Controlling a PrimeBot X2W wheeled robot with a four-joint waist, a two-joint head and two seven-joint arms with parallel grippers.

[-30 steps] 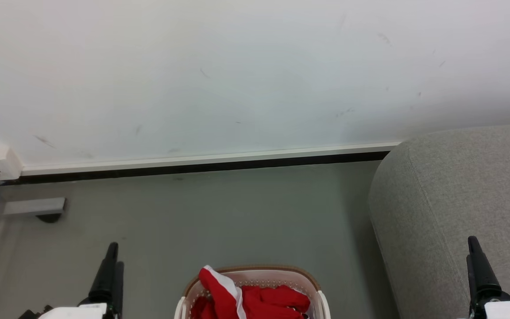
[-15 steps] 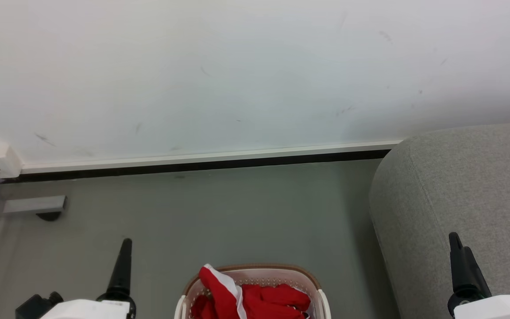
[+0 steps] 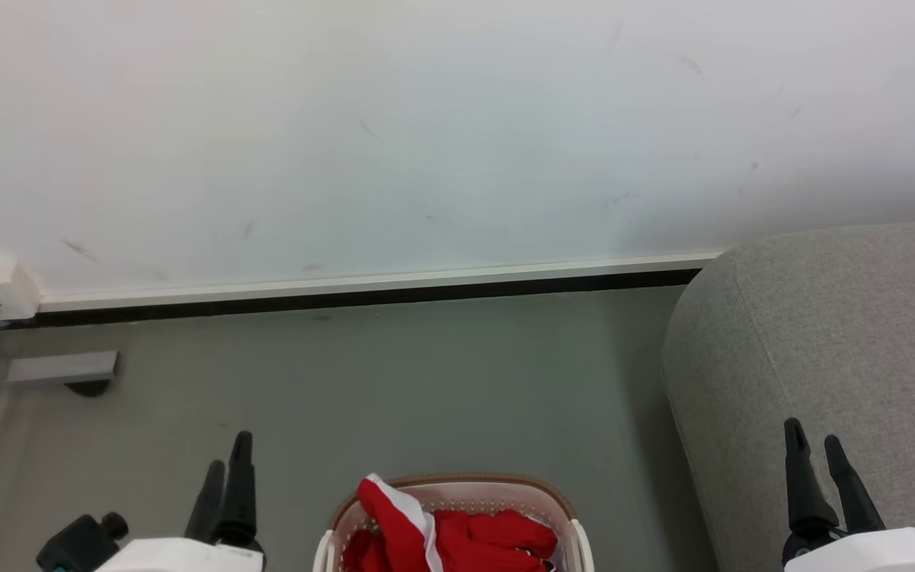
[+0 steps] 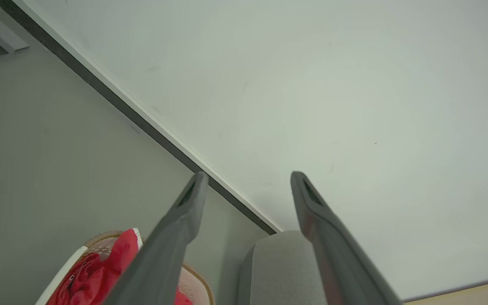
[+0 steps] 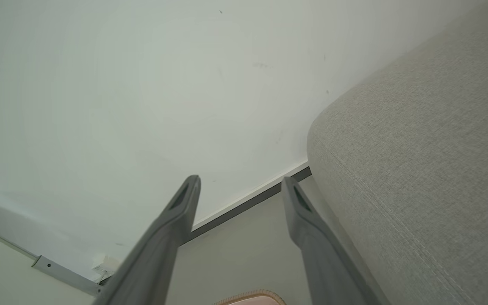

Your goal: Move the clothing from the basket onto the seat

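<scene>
Left hand [image 3: 229, 451] and right hand [image 3: 811, 433] edge inward, both spread, empty; clothing [image 3: 457, 536] in basket [image 3: 505, 481] lies between them, seat [image 3: 823, 318] behind right hand.

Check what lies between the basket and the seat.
Only bare grey floor. In the head view a strip of it separates the basket from the seat, with nothing lying on it.

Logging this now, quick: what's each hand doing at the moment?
Left hand: open, holding nothing.
Right hand: open, holding nothing.
</scene>
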